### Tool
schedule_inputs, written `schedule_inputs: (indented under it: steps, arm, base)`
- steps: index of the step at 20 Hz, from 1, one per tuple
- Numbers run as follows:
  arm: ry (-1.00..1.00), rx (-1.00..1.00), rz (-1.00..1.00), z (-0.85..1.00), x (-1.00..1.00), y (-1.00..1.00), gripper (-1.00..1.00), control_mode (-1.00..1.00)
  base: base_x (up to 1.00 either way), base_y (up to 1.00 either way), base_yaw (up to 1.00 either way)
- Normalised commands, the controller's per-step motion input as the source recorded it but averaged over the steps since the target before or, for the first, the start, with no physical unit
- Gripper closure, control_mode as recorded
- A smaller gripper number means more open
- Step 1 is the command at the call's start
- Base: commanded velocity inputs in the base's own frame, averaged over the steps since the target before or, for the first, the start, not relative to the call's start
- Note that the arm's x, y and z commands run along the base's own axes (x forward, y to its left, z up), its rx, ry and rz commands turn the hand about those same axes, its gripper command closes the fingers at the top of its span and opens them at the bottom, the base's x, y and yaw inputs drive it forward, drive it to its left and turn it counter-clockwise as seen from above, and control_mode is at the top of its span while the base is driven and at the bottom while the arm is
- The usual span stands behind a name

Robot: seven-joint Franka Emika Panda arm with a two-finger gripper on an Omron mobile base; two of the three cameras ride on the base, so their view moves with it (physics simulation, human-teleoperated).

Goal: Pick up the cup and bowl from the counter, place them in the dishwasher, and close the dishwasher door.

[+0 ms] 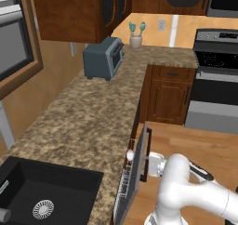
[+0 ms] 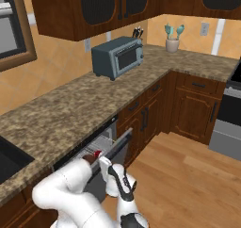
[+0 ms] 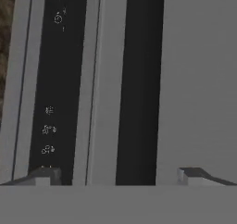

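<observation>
Closing looks to be the step in hand: the flat dark grey-black dishwasher door (image 1: 139, 170) stands nearly upright under the speckled brown granite counter (image 1: 88, 112); the two-finger gripper (image 3: 120, 174), fingers spread, sits against the door's front; next comes a steady push home, the small red cup (image 1: 130, 154) just inside.

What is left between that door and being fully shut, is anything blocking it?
Nothing visible blocks it. The dishwasher door is nearly upright, with only a narrow gap to the dishwasher, where the white rack and a bit of the red cup show inside. The gripper is right up against the door's outer face.
</observation>
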Motion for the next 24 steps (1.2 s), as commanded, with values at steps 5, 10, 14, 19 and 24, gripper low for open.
schedule_inputs:
  steps: [5, 10, 14, 19, 24]
  arm:
    - [-0.29, 0.08, 0.28, -0.77, 0.68, 1.0, -1.0, -1.0]
    - [-0.25, 0.46, 0.25, -1.0, 0.46, 0.54, -1.0, -1.0]
    - [-0.26, 0.64, 0.22, -1.0, 0.33, 0.34, -1.0, -1.0]
    - [-0.22, 0.73, 0.29, -1.0, 0.46, 0.48, -1.0, -1.0]
    - [-0.09, 0.77, 0.3, -0.96, 0.75, 0.67, -1.0, -1.0]
  base:
    - [0.0, 0.0, 0.0]
    - [0.0, 0.0, 0.0]
    - [0.0, 0.0, 0.0]
    - [0.0, 0.0, 0.0]
    - [0.0, 0.0, 0.0]
